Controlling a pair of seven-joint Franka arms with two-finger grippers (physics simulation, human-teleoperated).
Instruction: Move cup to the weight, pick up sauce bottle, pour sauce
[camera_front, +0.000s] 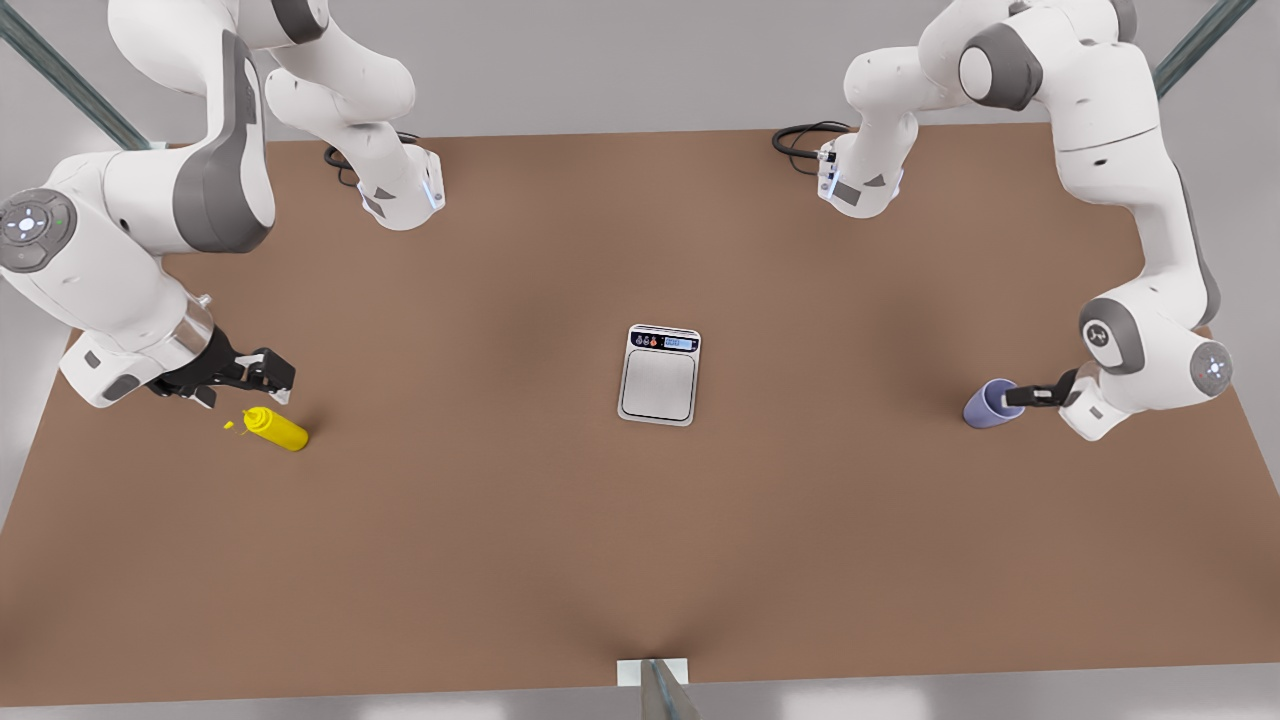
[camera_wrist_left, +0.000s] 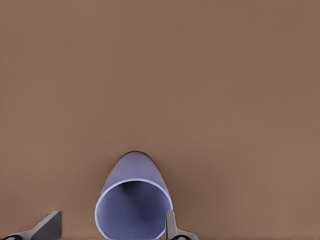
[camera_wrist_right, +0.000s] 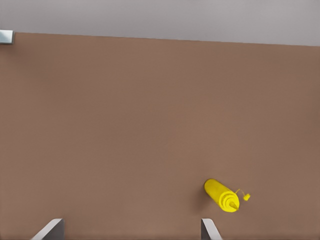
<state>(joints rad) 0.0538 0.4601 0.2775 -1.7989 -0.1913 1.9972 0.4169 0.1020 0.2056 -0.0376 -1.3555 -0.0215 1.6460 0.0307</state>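
Observation:
The lavender-blue cup (camera_front: 990, 403) stands at the front view's right, well away from the weight (camera_front: 658, 375), a silver scale at the table's middle. My left gripper (camera_front: 1030, 395) is open at the cup, whose open mouth (camera_wrist_left: 132, 210) sits between the fingers; one fingertip (camera_wrist_left: 172, 227) is at the rim's side and the other (camera_wrist_left: 50, 226) stands apart. At the front view's left is the yellow sauce bottle (camera_front: 277, 428), its nozzle pointing left. My right gripper (camera_front: 265, 375) hovers just beyond it, open and holding nothing. In the right wrist view the sauce bottle (camera_wrist_right: 222, 195) lies off to one side of the fingers (camera_wrist_right: 210, 229).
The brown table (camera_front: 640, 560) has both arm bases at its far edge, with black cables (camera_front: 805, 140) beside them. A small metal bracket (camera_front: 652, 675) sits at the near edge. Nothing rests on the scale's plate.

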